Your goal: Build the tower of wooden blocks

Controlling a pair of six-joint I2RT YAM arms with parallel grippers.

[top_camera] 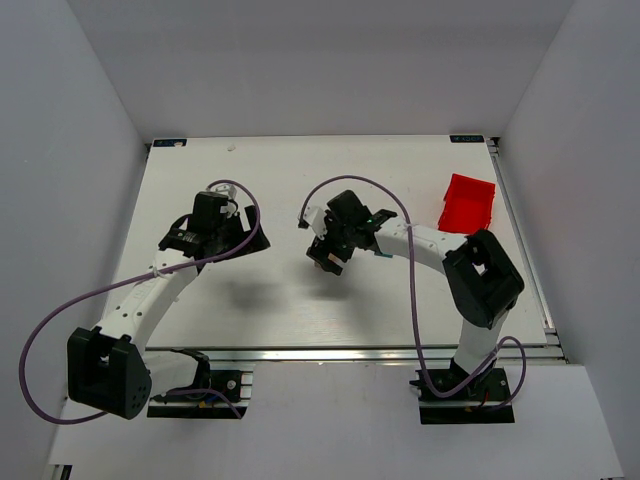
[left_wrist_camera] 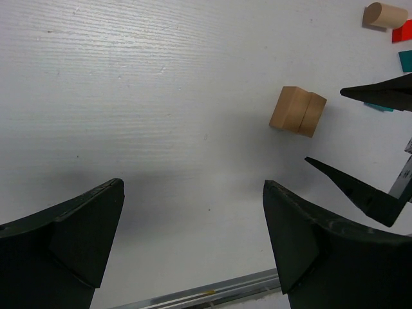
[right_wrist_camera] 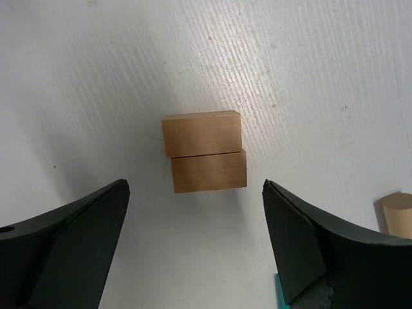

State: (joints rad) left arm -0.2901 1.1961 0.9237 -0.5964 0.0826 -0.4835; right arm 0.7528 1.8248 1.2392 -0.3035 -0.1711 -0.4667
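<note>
Two plain tan wooden blocks (right_wrist_camera: 204,151) lie side by side, touching, flat on the white table; they also show in the left wrist view (left_wrist_camera: 297,111). My right gripper (right_wrist_camera: 196,187) is open and empty, hovering just above and in front of them, one finger to each side; in the top view it (top_camera: 328,262) covers them. My left gripper (left_wrist_camera: 193,187) is open and empty over bare table to the left of the blocks; it also shows in the top view (top_camera: 250,240). A red block (left_wrist_camera: 402,32) and a teal piece (left_wrist_camera: 406,60) lie loose beyond the right gripper.
A tan wooden cylinder (left_wrist_camera: 384,15) lies near the red block; it also shows in the right wrist view (right_wrist_camera: 396,215). A red plastic bin (top_camera: 467,203) stands at the table's right side. The metal front rail (left_wrist_camera: 212,293) runs well clear of my left gripper.
</note>
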